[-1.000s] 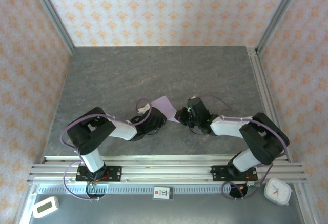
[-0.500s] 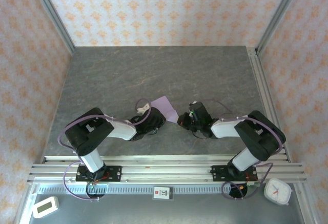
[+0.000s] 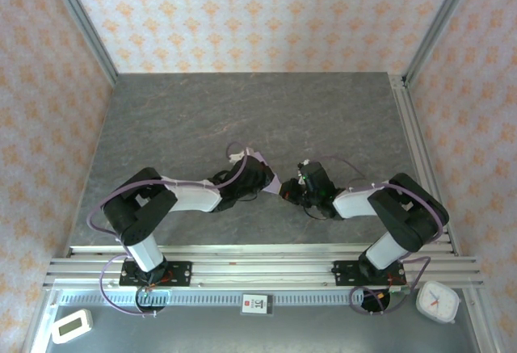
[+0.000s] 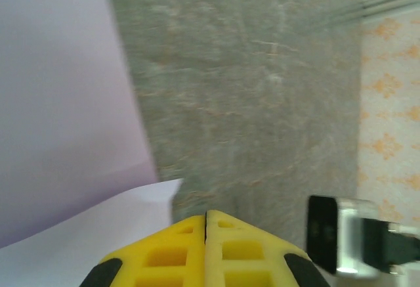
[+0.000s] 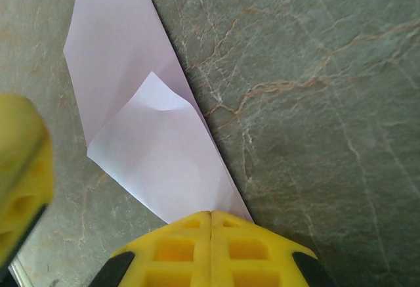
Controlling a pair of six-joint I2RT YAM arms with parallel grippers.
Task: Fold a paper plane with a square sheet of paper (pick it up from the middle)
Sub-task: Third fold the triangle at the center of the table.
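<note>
Nearest of all, well short of the sheet of paper (image 5: 125, 83) and on the near side of it, a small white timer (image 3: 71, 325), a label card (image 3: 254, 304) and a white clock (image 3: 437, 300) sit along the front edge. The aluminium rail (image 3: 258, 268) carrying both arm bases runs just beyond them. From those bases the two arms reach inward and meet at the sheet, which lies flat on the grey marbled table (image 3: 242, 102), roughly midway across it. The right gripper (image 5: 210, 216) is at the sheet's right-hand end with its yellow fingers pressed together, no gap between them. Their tips are over the paper's near corner, though I cannot tell whether they bear down on it. The left gripper (image 4: 206, 218) comes in over the sheet from the left, likewise closed, finger against finger with nothing visible between. It covers most of the paper in the overhead view, so that only a lilac sliver shows between the two grippers. The sheet itself is pale lilac and partly folded. A lighter flap is turned over onto the main panel, with its point toward the sheet's middle. Beyond the sheet comes bare table, then the patterned wall (image 3: 258, 14).
</note>
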